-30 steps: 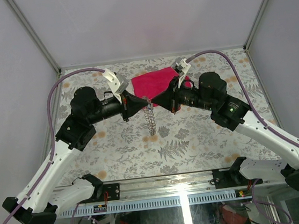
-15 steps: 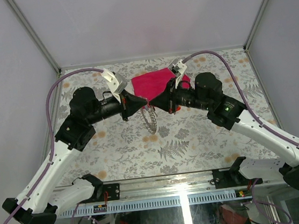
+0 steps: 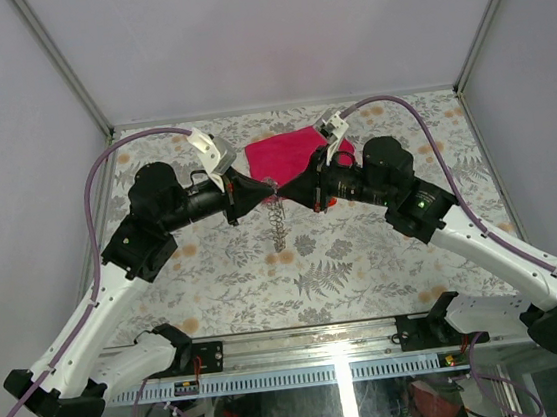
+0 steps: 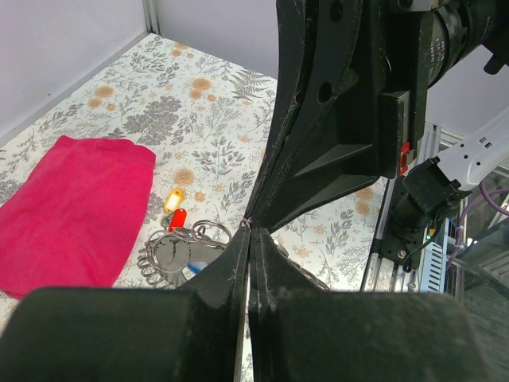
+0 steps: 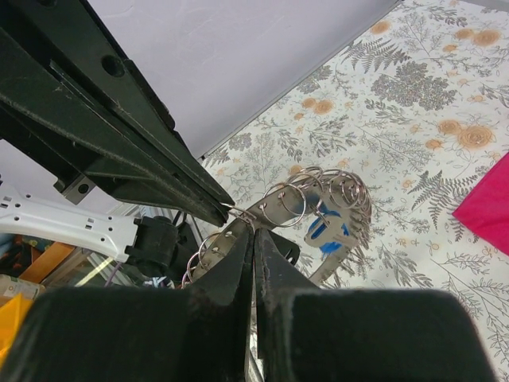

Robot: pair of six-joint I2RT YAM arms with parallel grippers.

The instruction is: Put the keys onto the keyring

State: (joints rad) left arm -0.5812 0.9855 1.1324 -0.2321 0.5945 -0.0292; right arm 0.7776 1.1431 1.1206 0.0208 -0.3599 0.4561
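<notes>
From above, the left hand (image 3: 261,184) and the right hand (image 3: 287,183) meet tip to tip over the flowery surface (image 3: 365,259). Both hands are pressed together, and each pinches the top of the shiny silver coiled-wire keyring (image 3: 277,219). It hangs down between them like a little chain of loops. A bright pink cloth (image 3: 287,150) lies just behind them.

In the left wrist view, the left hand's fingers (image 4: 238,267) are tight together with a thin bit of wire at their tips. Below them hangs a bunch of silver loops, with a small yellow plastic tag (image 4: 172,199) and a small red plastic tag (image 4: 177,216) on the table beyond it.

In the right wrist view, the right hand's fingers (image 5: 270,267) are squeezed shut too. The loops fan out past them, and a key with a blue top (image 5: 324,228) sits among them.

I think the job is partly done. The blue key seems to hang with the loops, but the tags lie on the table (I cannot tell if every key is truly on). What is left, I think, is sliding the last bit along the coil and letting go.

I cannot read any words or brand names; the tags are too small.
</notes>
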